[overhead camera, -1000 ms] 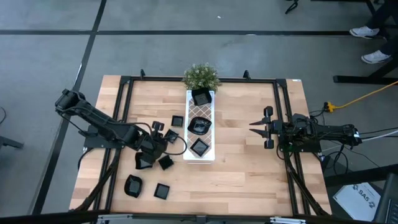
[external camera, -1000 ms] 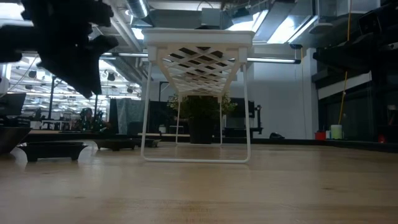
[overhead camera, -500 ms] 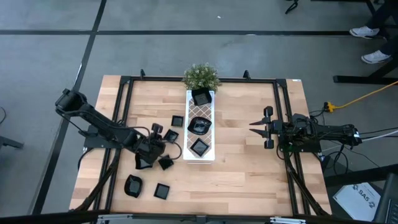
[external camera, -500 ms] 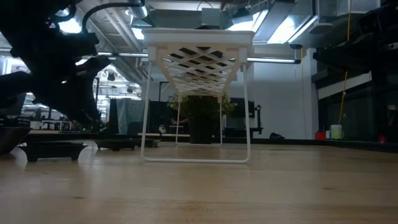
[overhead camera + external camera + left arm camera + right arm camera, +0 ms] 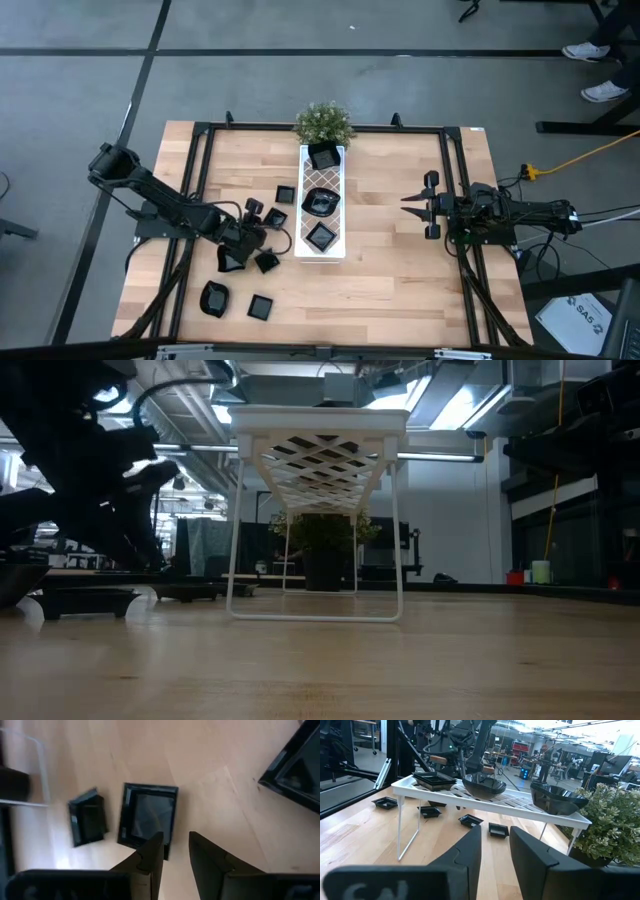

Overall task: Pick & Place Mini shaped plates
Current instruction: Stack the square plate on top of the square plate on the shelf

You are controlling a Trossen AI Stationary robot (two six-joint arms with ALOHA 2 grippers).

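"SA5" on a white sheet [image 5: 590, 316] beside the table.

left arm: reaches low across table's left half, wrist pitched down
left gripper [image 5: 262, 240]: fingers slightly parted, nothing held
right gripper [image 5: 410, 203]: right side, parted, nothing held

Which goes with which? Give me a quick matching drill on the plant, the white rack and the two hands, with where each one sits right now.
Things:
1. plant
2. white rack
3. left hand
4. right hand

Places:
A. over bare wood, to the right of the rack
B. middle of the table, with three black plates on top
C. low over the loose plates to the left of the rack
D. at the table's edge, beside one end of the rack

Pairs: 1-D, 2-B, 3-C, 4-A
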